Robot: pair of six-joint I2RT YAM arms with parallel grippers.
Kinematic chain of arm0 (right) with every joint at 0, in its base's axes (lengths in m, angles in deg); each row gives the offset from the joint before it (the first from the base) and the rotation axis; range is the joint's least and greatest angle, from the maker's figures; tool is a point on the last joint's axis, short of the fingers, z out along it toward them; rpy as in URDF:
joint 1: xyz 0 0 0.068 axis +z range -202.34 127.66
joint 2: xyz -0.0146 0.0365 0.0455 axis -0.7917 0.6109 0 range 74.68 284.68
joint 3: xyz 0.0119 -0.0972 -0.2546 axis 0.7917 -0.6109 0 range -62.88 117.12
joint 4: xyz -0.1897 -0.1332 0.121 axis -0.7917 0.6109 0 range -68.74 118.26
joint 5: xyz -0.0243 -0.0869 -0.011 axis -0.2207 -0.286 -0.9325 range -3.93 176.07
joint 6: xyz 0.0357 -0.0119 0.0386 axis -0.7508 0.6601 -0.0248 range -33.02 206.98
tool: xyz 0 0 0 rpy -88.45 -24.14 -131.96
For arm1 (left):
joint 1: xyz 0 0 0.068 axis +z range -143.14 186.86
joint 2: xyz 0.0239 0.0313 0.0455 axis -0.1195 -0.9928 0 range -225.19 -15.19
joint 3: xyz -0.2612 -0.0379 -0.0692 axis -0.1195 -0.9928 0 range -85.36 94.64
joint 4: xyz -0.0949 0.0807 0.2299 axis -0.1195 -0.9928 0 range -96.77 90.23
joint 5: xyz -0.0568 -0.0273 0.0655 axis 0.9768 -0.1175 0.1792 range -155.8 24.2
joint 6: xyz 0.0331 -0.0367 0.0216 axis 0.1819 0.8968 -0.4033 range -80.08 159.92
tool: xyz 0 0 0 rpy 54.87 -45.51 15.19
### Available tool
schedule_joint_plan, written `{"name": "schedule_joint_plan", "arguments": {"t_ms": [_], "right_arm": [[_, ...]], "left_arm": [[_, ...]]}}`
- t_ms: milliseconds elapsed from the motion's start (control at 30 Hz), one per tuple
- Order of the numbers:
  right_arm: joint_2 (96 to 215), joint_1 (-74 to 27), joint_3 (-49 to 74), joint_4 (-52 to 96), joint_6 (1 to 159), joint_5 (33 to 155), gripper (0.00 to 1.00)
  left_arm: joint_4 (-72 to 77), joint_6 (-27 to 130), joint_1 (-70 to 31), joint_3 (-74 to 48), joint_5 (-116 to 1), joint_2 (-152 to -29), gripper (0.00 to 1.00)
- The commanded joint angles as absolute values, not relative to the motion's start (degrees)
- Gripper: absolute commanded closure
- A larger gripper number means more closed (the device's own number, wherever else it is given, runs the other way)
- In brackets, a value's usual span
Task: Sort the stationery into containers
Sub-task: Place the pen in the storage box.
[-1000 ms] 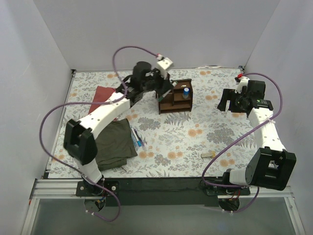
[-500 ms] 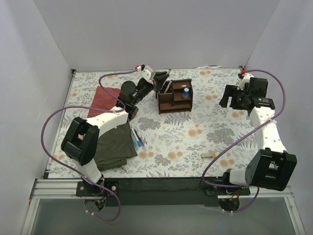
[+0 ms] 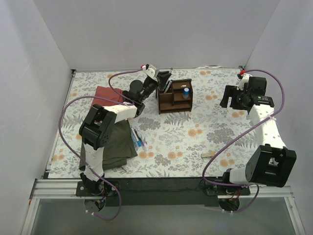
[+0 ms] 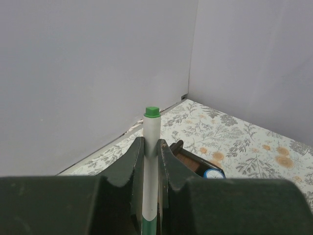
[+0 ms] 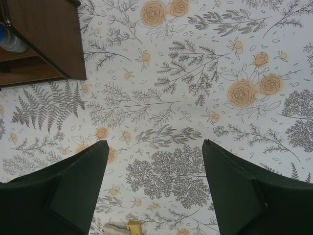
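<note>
My left gripper [image 3: 164, 80] is shut on a white pen with a green tip [image 4: 151, 161], which stands upright between the jaws [image 4: 150, 145], just left of and above the dark brown organiser [image 3: 175, 96]. A blue-capped cylinder [image 3: 186, 92] stands in one of its compartments and also shows in the left wrist view [image 4: 214, 174]. Several pens [image 3: 137, 139] lie on the table beside the olive cloth. A beige eraser block [image 3: 209, 154] lies front right and shows in the right wrist view [image 5: 128, 228]. My right gripper [image 5: 155, 147] is open and empty, right of the organiser [image 5: 49, 39].
A red cloth [image 3: 104, 93] lies back left and an olive cloth [image 3: 115, 145] lies front left under the left arm. White walls close in the floral table [image 3: 195, 132] on three sides. Purple cables loop over both arms.
My left gripper has swung from above the organiser's left end to its back-left side and turned partway, with the pen in it. The right gripper has shifted slightly toward the back.
</note>
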State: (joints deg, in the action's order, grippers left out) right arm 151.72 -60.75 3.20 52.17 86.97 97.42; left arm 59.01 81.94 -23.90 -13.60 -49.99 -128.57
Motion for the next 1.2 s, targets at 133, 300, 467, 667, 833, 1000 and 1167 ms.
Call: {"name": "schedule_joint_plan", "arguments": {"t_ms": [133,300,467,667,833,1000,1167], "right_arm": [[154.83,-60.96,8.13,53.16,88.65,97.49,0.14],[156.24,-60.96,9.01,53.25,88.39,97.85,0.14],[157.38,-60.96,9.28,53.07,88.39,97.93,0.14],[158.26,-60.96,9.71,53.07,88.48,97.67,0.14],[158.97,-60.96,9.89,53.16,88.48,97.58,0.14],[159.67,-60.96,10.24,53.25,88.48,97.67,0.14],[160.55,-60.96,10.50,53.07,88.39,98.20,0.14]], "left_arm": [[61.84,81.41,-23.99,-10.48,-49.10,-131.46,1.00],[61.40,81.41,-23.55,-10.04,-49.10,-132.78,1.00],[60.70,81.93,-22.76,-9.25,-48.14,-133.92,1.00],[60.08,82.46,-22.14,-8.81,-46.73,-135.07,1.00],[59.99,82.02,-21.88,-8.72,-45.76,-136.03,0.99],[59.29,82.11,-21.88,-8.64,-43.57,-136.30,0.81],[59.20,81.49,-21.88,-9.08,-41.63,-136.04,0.74]]}}
